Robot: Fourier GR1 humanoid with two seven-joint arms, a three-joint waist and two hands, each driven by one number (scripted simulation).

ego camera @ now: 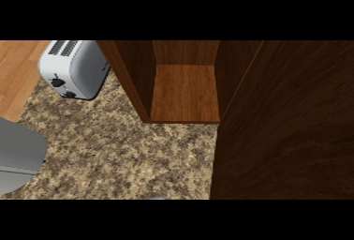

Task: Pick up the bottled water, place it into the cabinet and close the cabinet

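A grey forearm (19, 157) fills the lower left, its hand unseen; the cabinet (185, 91) stands open beside the toaster (72, 68).

One toaster (74, 69), one open wooden cabinet (185, 93) with one door (290, 131), and one grey forearm (19, 157) on one counter (117, 154).

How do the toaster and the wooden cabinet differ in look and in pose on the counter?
The toaster is white and glossy with rounded corners; the cabinet is dark brown wood with straight edges. The toaster is closed apart from its top slots; the cabinet stands open, its door swung out, showing a bare shelf. Both rest on the speckled counter.
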